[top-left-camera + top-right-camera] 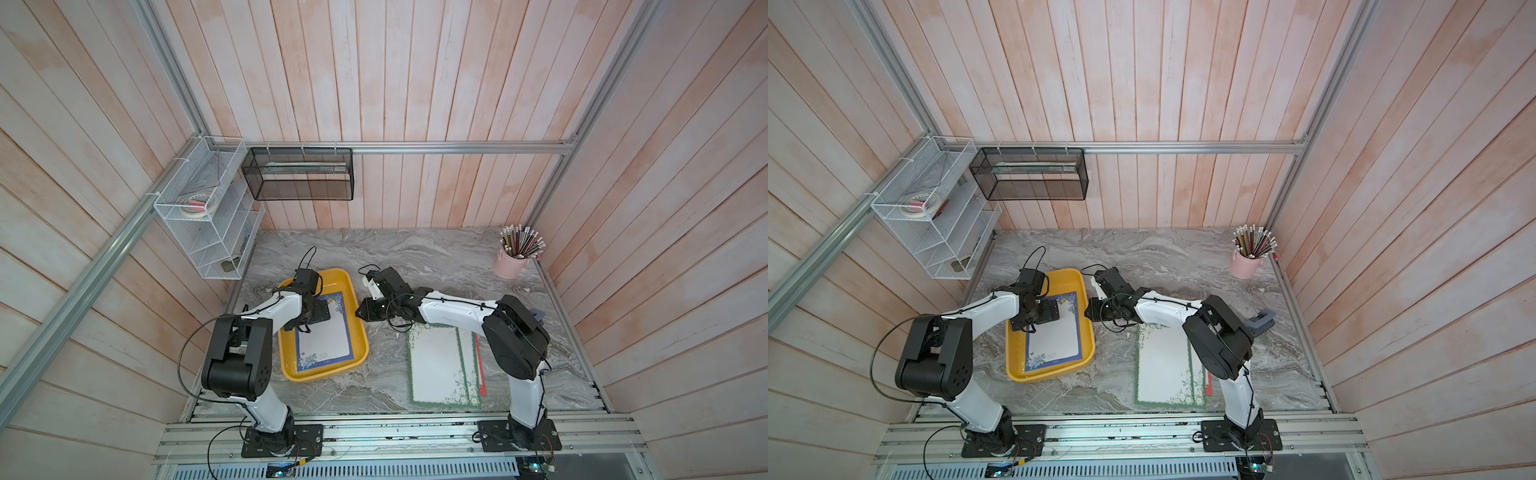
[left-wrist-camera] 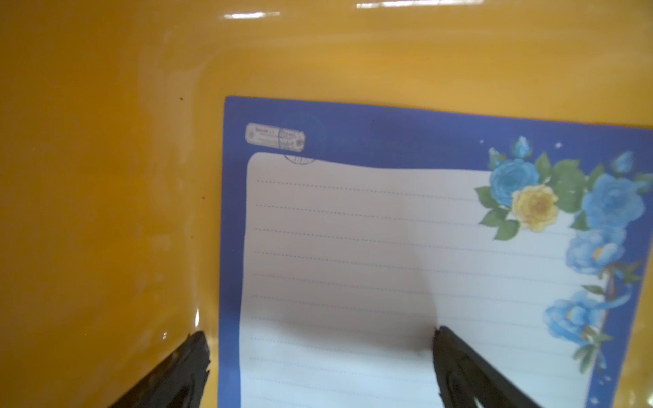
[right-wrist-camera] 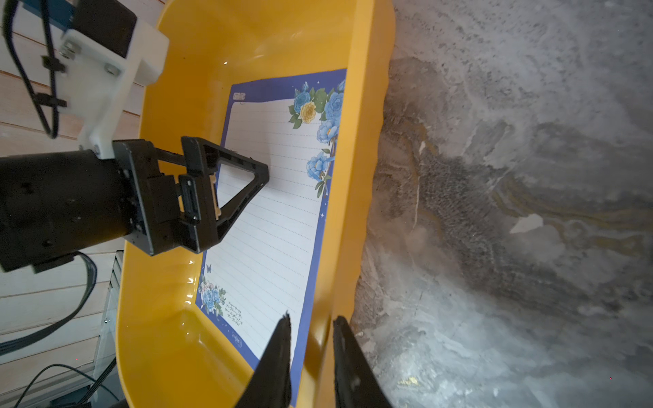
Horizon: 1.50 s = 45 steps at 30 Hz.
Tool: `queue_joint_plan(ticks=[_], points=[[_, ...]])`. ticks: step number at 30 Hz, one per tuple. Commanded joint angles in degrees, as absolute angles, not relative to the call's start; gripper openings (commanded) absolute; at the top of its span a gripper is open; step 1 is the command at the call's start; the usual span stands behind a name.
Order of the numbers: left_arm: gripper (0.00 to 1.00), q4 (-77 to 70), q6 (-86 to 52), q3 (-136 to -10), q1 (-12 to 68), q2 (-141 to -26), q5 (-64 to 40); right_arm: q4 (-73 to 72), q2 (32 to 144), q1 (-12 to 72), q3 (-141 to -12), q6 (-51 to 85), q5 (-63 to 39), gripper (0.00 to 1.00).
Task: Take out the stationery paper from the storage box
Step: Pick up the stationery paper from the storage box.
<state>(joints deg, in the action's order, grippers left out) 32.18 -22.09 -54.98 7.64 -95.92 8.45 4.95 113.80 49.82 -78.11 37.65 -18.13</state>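
Note:
The yellow storage box [image 1: 328, 374] [image 1: 1054, 374] lies left of centre on the marble table. One blue-bordered sheet of stationery paper [image 1: 328, 340] [image 1: 1057, 343] [image 2: 353, 229] [image 3: 272, 212] lies flat in it. My left gripper [image 1: 320, 313] [image 1: 1050, 311] [image 2: 319, 335] is open, low over the sheet's far half. One fingertip is on the sheet and the other on the bare box floor [image 2: 106, 176] beside its edge. My right gripper [image 1: 358, 312] [image 1: 1087, 312] [image 3: 311, 328] straddles the box's right wall [image 3: 364, 176], shut on it. Green-bordered sheets [image 1: 436, 365] [image 1: 1163, 365] lie on the table with a red-bordered one [image 1: 480, 365] under them.
A pink cup of pencils [image 1: 511, 262] [image 1: 1246, 264] stands at the back right corner. A black mesh basket [image 1: 299, 174] and a white wire rack [image 1: 208, 208] hang on the walls at back left. A grey-blue object [image 1: 1260, 320] lies behind my right arm.

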Motion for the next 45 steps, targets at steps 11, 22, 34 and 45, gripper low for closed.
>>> queue_joint_plan(ticks=[11, 22, 34, 45], points=[[1.00, 33.63, -23.73, -55.75, 5.61, -99.99, -0.89, 5.71, 114.65, 49.87, -79.30, 37.00, -18.92, 0.24], [0.98, 27.74, -23.82, -53.09, 2.64, -98.53, -24.36, 4.95, 115.21, 49.71, -79.12, 37.62, -19.98, 0.24], [0.95, 25.45, -24.48, -52.21, 2.63, -99.49, -34.78, 4.97, 115.91, 49.37, -79.50, 38.17, -19.70, 0.28], [0.92, 24.95, -24.52, -51.96, 2.64, -98.48, -35.32, 9.17, 114.84, 49.39, -81.47, 36.31, -16.99, 0.31]])
